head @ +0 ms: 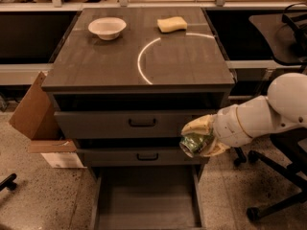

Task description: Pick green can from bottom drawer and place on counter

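Just in front of the middle drawer's right end, above the open, wide, shallow dark grey bottom drawer (146,202), a small shiny green-and-silver metal can (191,144) is held clamped between the cream-coloured fingers of the robot's two-finger claw (197,139). The can is tilted, with one round end turned down and to the left. For the lift to be done well, the can should be raised clear of the drawer fronts and the overhanging edge before it is carried inward over the broad dark grey wood-grain table (96,63). A bare spot near the thin white curved arc (142,56) is judged suitable, well apart from the round white bowl (107,28) and the yellow rectangular sponge (172,24). The can's wall looks glossy and slightly crumpled, so it should be righted before it is released.
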`<state>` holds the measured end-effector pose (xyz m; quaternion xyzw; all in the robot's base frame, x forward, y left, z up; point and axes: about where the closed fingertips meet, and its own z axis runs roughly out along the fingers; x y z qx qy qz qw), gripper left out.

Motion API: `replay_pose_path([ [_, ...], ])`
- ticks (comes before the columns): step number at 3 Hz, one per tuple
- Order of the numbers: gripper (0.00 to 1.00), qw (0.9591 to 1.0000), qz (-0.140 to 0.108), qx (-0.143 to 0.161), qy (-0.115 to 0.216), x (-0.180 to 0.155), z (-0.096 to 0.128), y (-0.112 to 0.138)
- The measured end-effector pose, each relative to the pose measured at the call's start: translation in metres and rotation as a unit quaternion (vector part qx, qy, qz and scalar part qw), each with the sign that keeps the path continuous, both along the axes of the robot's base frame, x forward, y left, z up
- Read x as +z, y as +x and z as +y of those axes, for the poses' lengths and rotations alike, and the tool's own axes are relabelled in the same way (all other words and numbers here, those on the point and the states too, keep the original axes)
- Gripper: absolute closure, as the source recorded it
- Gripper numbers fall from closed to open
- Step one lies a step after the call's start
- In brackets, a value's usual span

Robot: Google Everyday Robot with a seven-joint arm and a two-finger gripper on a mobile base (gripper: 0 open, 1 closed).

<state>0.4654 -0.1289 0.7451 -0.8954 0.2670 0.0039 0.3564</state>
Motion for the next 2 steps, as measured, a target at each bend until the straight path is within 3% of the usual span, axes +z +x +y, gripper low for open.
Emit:
replay_pose_path([
  [2, 1.00, 0.9999, 0.009, -0.010, -0.002, 0.009, -0.006, 0.012],
])
